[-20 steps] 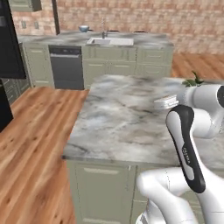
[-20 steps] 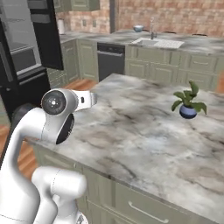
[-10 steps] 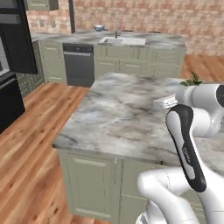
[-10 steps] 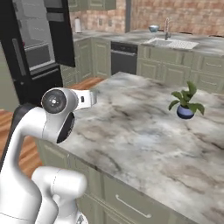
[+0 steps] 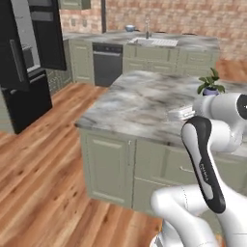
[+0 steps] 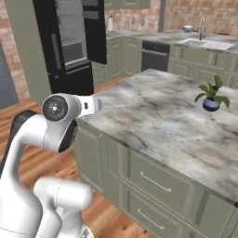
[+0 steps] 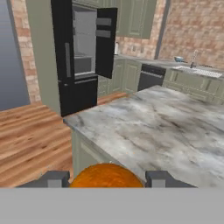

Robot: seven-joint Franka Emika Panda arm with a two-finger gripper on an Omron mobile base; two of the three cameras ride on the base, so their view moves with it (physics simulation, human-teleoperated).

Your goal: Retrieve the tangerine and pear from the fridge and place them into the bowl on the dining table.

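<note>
You've got the tangerine (image 7: 106, 176) sitting between the fingertips of the gripper (image 7: 107, 178), which is clamped on its sides; it's small, light, round and a bit squishy, so I'd say hold it across the fattest part and don't squeeze harder or it could pop out. It's hanging near the corner of the dining table (image 7: 166, 127), whose marble surface looks mostly bare except for a small potted plant (image 6: 212, 96) near the far side. The fridge (image 7: 83, 57) stands well behind with a door open, nothing blocking the way.
</note>
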